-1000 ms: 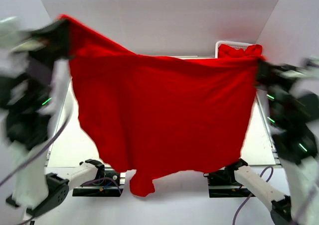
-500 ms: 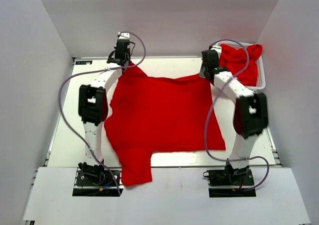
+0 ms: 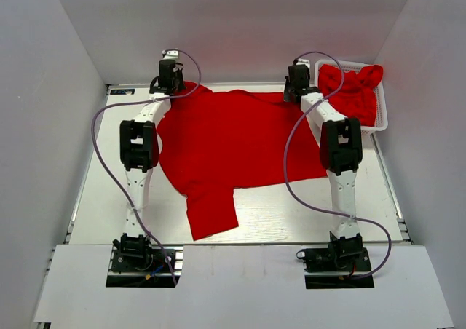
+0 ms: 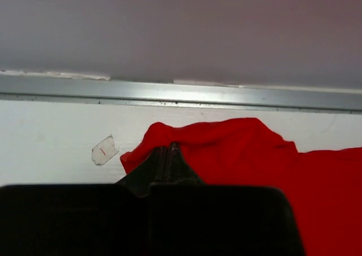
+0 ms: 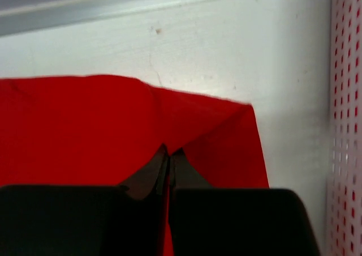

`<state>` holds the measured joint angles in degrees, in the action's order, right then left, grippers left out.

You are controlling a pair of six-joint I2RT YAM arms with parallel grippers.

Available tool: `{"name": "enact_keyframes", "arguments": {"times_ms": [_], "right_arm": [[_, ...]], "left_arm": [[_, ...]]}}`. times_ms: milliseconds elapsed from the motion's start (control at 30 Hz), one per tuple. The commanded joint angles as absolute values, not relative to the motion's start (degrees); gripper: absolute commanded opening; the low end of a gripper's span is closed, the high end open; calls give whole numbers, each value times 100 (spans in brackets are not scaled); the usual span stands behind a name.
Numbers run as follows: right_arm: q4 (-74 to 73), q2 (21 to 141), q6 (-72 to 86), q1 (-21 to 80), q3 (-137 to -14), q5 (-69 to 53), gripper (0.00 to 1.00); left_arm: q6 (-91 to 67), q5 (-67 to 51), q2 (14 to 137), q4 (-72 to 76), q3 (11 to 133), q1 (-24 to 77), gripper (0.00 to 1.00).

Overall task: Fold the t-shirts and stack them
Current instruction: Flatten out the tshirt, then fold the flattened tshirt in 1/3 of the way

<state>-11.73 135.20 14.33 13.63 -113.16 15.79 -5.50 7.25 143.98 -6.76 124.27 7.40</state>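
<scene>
A bright red t-shirt [image 3: 233, 136] lies spread on the white table, one sleeve trailing toward the near edge. My left gripper [image 3: 169, 81] is at the far left, shut on the shirt's far left corner [image 4: 169, 137]. My right gripper [image 3: 297, 87] is at the far right, shut on the shirt's far right corner [image 5: 198, 126]. The cloth is pinched into a small ridge at each gripper [image 4: 168, 147] [image 5: 169, 153]. More red t-shirts [image 3: 353, 89] lie heaped in the basket at the back right.
The white lattice basket [image 3: 378, 121] stands at the table's far right corner; its wall [image 5: 345, 126] is just right of my right gripper. A metal rail [image 4: 181, 92] and the back wall are just beyond both grippers. A small tape scrap [image 4: 104, 150] lies left of the left gripper.
One second ago both arms held the shirt high in the air. They have since swung it down and pulled it away to the far edge, where it now lies flat on the table.
</scene>
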Motion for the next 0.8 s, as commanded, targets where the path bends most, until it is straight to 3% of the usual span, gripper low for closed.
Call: {"name": "enact_keyframes", "arguments": {"times_ms": [0,200,433,767], "right_arm": [[-686,13535,1239,1248,-11821,1503,0],[-431,13518,1169,1099,-11953,1310,0],[-413,13298,871,985,-11988,1134,0],[-624,12763,571,897,-11567,1292,0]], "left_arm": [[-843,159,14020,-378,12455,694,0],[-958,-26,13255,-185,11410,642,0],[-1371,79,11717,185,9267,642,0],[-1985,272,10363,-606,8008,747,0]]}}
